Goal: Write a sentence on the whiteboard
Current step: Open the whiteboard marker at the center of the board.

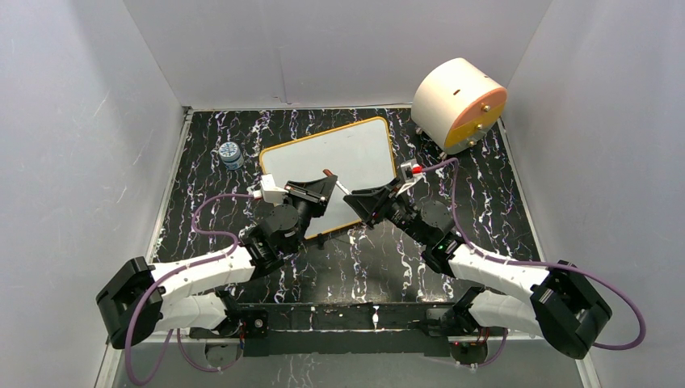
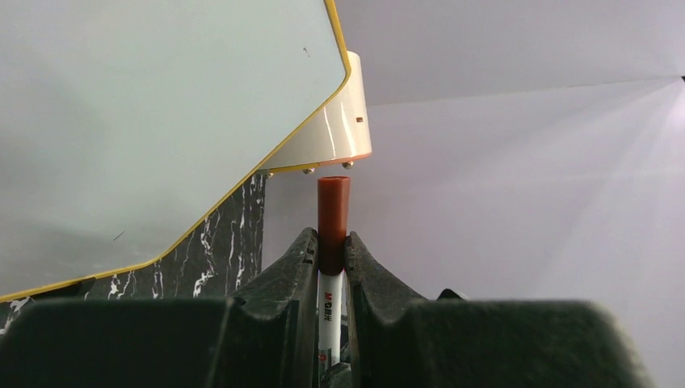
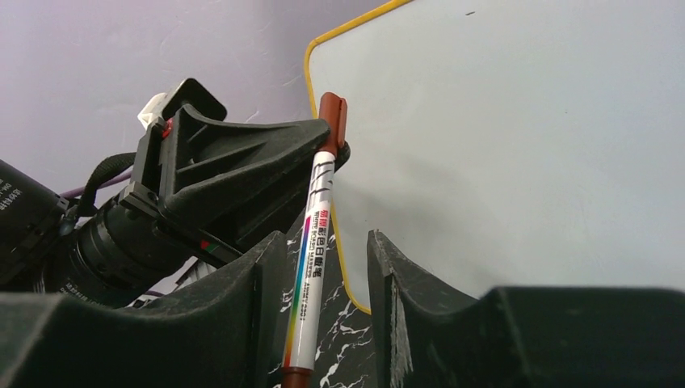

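The whiteboard (image 1: 347,153) lies flat on the table (image 1: 485,202), in the middle toward the back and turned at an angle to the table's edges. It is a white rectangle with rounded corners and a thin orange-yellow frame. Its face is plain white, with only a few tiny dark specks showing in the wrist views.

Over its middle the two arms meet at one marker (image 3: 311,242), a white pen with printed lettering and a reddish-brown cap (image 2: 334,218). The left pincer (image 2: 333,242) is pressed together on the cap, pinching it between both fingers with the cap's tip poking out beyond them. The right pincer (image 3: 325,238) is spread. The marker's body stands in the gap, close against one finger and clear of the other.

There is one whiteboard, one marker and two pincers. One round cream-and-orange drum (image 1: 456,101) rests at the back right, near the board's far right corner. One small blue-topped jar (image 1: 231,153) stands on the table just off the board's left corner.
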You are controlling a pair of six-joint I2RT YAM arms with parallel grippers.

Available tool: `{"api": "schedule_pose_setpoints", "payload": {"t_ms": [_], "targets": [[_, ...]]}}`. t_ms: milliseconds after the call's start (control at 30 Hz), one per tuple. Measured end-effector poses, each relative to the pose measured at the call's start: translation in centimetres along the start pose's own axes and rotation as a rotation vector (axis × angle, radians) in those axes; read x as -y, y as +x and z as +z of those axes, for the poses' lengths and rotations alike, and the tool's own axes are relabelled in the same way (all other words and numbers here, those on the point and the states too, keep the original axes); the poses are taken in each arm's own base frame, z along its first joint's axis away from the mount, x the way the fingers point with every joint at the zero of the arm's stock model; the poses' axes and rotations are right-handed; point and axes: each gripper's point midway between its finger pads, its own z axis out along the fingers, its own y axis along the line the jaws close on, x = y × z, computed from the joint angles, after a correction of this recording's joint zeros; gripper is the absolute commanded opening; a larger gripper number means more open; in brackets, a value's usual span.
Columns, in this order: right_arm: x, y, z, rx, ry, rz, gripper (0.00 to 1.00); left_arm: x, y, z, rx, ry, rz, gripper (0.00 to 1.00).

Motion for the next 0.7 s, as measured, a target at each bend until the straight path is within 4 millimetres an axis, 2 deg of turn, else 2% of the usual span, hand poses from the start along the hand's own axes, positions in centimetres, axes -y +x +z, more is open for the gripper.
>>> {"api": "schedule_pose_setpoints", "payload": {"t_ms": [333, 500, 633, 700], "targets": [[-0.57, -0.62, 0.19, 0.033, -0.030, -0.003, 0.32, -0.01, 0.16, 0.16, 0.000, -0.003, -0.050, 0.00], [-0.28, -0.53, 0.05, 0.039, -0.023, -0.008, 0.17, -0.29, 0.41, 0.40, -0.001, -0.009, -0.072, 0.00], [0.29, -0.52, -0.04, 0.047, 0.000, -0.012, 0.00, -0.27, 0.48, 0.46, -0.002, -0.007, -0.084, 0.00], [0.39, -0.43, -0.08, 0.047, 0.004, -0.014, 0.00, -0.40, 0.52, 0.48, -0.003, -0.011, -0.085, 0.03]]}}
